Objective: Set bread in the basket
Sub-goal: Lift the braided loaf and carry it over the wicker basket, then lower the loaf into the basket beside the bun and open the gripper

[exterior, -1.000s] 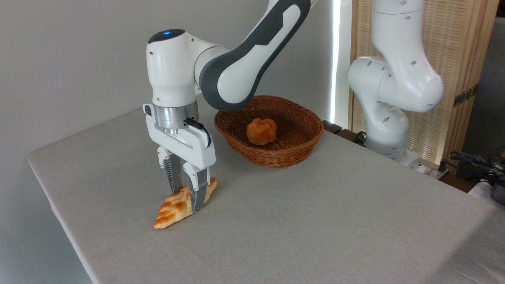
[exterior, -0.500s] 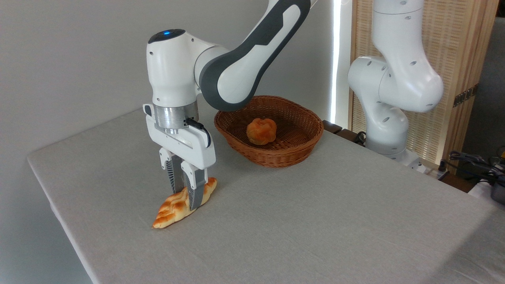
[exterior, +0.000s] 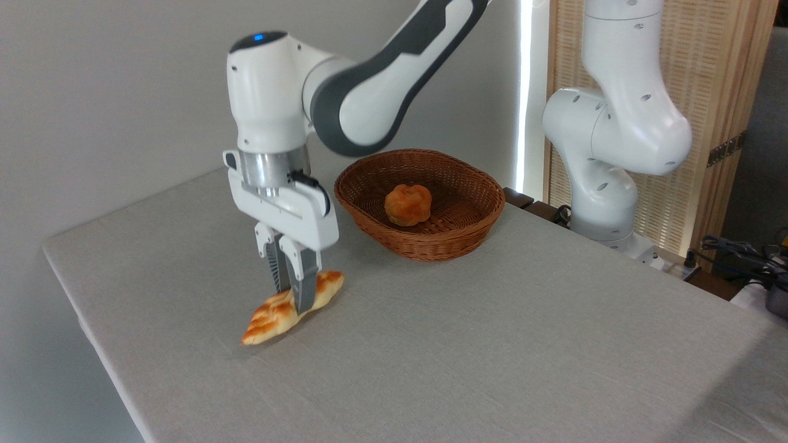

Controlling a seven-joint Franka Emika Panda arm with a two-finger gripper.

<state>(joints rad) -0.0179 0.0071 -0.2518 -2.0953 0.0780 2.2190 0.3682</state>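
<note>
My gripper [exterior: 294, 299] points straight down over the left part of the table [exterior: 468, 344], its two fingers [exterior: 305, 286] pinching the bread [exterior: 292, 307] across its middle. The loaf is tilted: its right end is raised, its left tip low near the cloth; I cannot tell whether that tip touches. A faint shadow lies on the cloth beneath it. It sits toward the table's left edge, well apart from the basket [exterior: 422, 206].

The basket stands near the far edge, about midway along it, just behind and to the right of my wrist. A bun [exterior: 407, 204] rests inside it on the woven floor, left of centre.

The table is covered in a pale grey cloth, smooth, with a fine weave, and its near-left corner is cut off by the lower edge of the view. Behind the left half is a plain grey-white wall. A bright vertical strip of light [exterior: 524, 92] runs down beside a slatted wooden screen [exterior: 708, 80] at the right. My base [exterior: 606, 184] stands in front of that screen, past the table's far right edge. Dark cables [exterior: 739, 252] lie at the far right.
</note>
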